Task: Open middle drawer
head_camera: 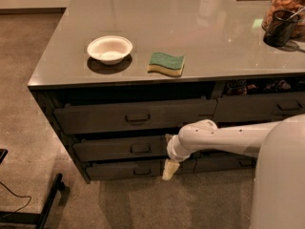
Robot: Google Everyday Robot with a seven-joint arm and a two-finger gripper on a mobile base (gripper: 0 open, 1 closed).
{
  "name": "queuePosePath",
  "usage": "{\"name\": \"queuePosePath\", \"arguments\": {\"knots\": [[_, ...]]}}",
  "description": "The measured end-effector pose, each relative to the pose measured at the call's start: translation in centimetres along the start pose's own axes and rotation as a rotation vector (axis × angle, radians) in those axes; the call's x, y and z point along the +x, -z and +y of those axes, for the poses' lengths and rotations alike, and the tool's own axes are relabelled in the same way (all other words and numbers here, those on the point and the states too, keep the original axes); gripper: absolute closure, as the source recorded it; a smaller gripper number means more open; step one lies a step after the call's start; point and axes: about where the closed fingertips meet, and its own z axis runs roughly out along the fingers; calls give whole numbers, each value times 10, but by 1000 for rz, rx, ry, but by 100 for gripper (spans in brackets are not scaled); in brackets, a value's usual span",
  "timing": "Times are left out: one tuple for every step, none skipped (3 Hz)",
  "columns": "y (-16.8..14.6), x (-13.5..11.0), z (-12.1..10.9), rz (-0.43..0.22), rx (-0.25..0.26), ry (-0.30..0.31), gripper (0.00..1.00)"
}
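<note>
Kitchen: grey island counter (200,27), bowl (109,48), sponge (166,63), jar (287,6); end effector (170,170) near the middle drawer (114,149).

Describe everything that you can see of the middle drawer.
The middle drawer is a wide, dark grey drawer with a flat front and a small rectangular pull at its centre. It sits under the counter, between a taller drawer and a lower drawer. The gripper hangs at its right end, pointing down; contact cannot be told.

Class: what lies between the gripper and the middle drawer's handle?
In the camera view, only bare drawer front. The gripper hangs pointing down at the right end of the middle drawer, to the right of its handle.
</note>
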Motion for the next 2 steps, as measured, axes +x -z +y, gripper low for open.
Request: {"name": "queuePosePath", "arguments": {"knots": [[-16, 9, -5, -34, 10, -2, 0], [-31, 16, -15, -69, 34, 1, 0]]}}
